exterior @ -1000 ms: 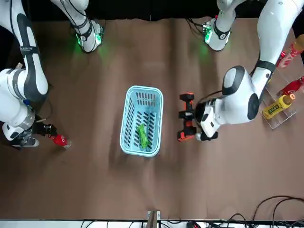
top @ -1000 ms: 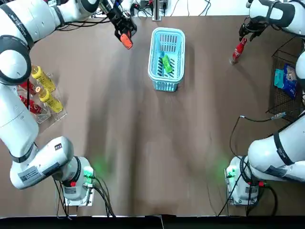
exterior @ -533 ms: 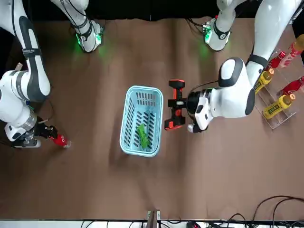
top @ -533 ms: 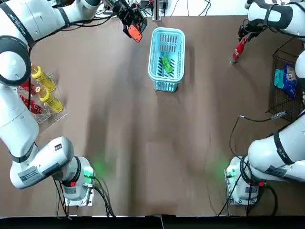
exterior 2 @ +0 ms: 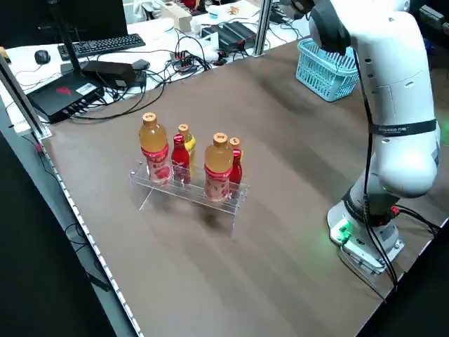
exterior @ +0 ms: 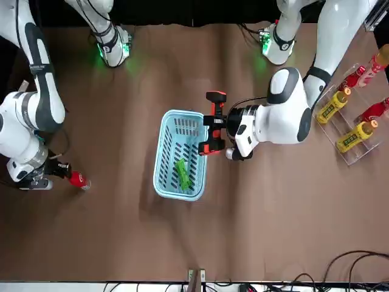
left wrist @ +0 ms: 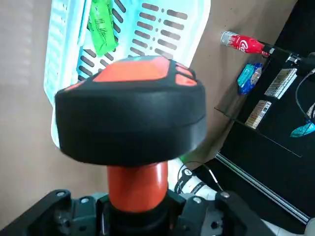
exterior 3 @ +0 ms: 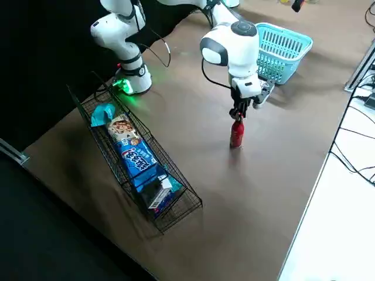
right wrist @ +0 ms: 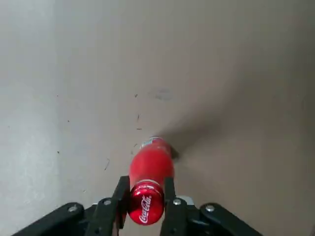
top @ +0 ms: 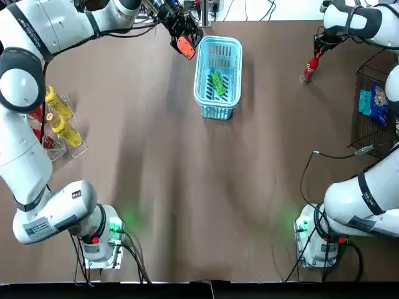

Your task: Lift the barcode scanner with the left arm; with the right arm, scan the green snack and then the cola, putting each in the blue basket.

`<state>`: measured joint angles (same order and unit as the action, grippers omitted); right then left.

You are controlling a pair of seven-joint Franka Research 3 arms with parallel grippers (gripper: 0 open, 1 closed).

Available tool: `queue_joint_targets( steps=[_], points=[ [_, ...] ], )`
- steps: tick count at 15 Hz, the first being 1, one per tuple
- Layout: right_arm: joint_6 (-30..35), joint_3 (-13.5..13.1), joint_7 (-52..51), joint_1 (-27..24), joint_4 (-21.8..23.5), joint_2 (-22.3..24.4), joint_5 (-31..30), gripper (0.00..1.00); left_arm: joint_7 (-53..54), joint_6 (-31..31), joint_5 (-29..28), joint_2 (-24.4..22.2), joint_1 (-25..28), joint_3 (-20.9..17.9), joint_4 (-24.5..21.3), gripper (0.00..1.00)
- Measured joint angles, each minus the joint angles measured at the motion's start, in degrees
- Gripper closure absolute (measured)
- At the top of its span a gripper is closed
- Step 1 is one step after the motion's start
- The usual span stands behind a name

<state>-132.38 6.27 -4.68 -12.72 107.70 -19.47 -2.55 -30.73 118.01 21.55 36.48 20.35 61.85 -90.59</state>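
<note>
Two arms reach to the far side of the brown tabletop (top: 187, 187). At its left edge stands a clear rack (top: 70, 151) of yellow and red bottles. Further right, the left pincer (top: 176, 30) is clamped around the orange handle of the barcode scanner (top: 185, 46) and holds it off the tabletop, just beside the far left corner of the blue basket (top: 217, 113). The scanner's black and orange head points down and towards the basket. The green snack (top: 217, 83) lies inside the basket on its slatted floor, near the middle. Well to the right, the right pincer (top: 319, 48) has its two fingers closed on the cap end of the cola (top: 310, 65), a red bottle that stands upright. Its foot seems to rest on the tabletop, though the side view does not make this certain. At the right edge a black wire tray (top: 368, 134) holds blue snack packets.
</note>
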Motion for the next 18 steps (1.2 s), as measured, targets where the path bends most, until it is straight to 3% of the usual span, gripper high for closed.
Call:
queue_joint_targets(
  steps=[5,10,11,12,14,18],
  points=[
    [2.3,0.2,0.0,-0.1,-0.5,0.0,0.0,0.68,0.0,0.0,0.3,0.0,0.0,0.0,0.3,0.94],
    [20.7,2.5,0.0,0.5,-8.4,2.8,3.3,0.68,-0.2,0.1,3.0,0.0,0.0,0.0,1.0,0.94],
    [24.2,3.4,0.0,0.9,-10.5,3.9,4.1,0.68,-0.2,0.1,3.2,0.0,0.0,0.0,1.1,0.94],
    [30.3,6.0,0.0,2.4,-14.6,5.9,4.8,0.68,-0.2,0.1,4.5,0.0,0.0,0.1,1.4,0.94],
    [35.4,9.4,0.2,4.4,-18.4,6.9,6.4,0.68,-0.2,0.1,5.7,0.0,0.0,0.2,1.6,0.94],
    [37.7,15.7,0.4,6.7,-20.7,7.1,10.6,0.68,-0.2,0.1,7.1,0.0,0.0,0.4,1.8,0.94]
  ],
)
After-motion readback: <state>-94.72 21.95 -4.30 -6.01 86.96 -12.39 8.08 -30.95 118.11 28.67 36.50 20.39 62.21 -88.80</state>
